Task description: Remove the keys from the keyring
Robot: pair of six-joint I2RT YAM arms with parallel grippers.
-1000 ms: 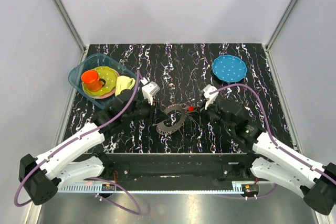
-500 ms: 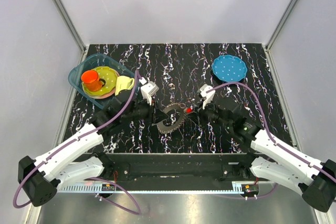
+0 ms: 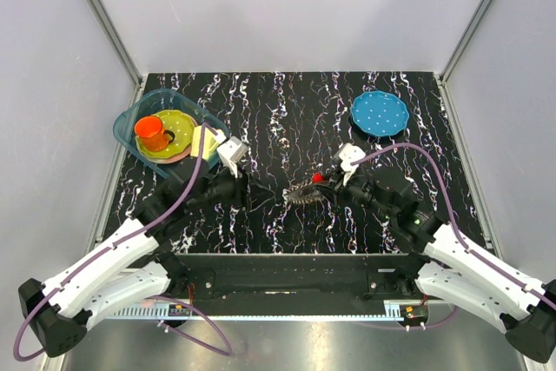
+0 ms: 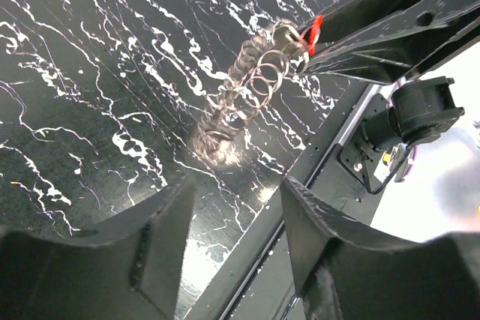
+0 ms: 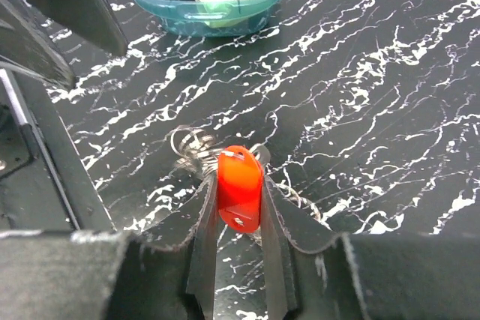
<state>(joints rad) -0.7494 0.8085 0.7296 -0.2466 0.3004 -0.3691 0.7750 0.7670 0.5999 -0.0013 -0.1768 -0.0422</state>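
Note:
The keyring [image 3: 304, 194] is a dark grey bristly metal loop, now seen edge-on high over the black marbled table. In the left wrist view it shows as a bunch of small wire rings [image 4: 251, 86]. The key is a small bright red piece [image 3: 317, 178] at the ring's right end. My right gripper [image 3: 328, 187] is shut on the red key [image 5: 240, 187], with the rings [image 5: 191, 140] just beyond the fingertips. My left gripper [image 3: 252, 195] is open and empty, left of the ring and apart from it; it also shows in the left wrist view [image 4: 236, 185].
A teal bin [image 3: 122, 119] at the back left holds an orange cup [image 3: 152, 132], a yellow plate and a pale cup. A blue dotted plate [image 3: 379, 113] lies at the back right. The table's front frame runs just below both grippers.
My left gripper has let go of the keyring, opened and drawn back to the left. The ring has dropped from a wide tilted loop to edge-on, held only through the red key.

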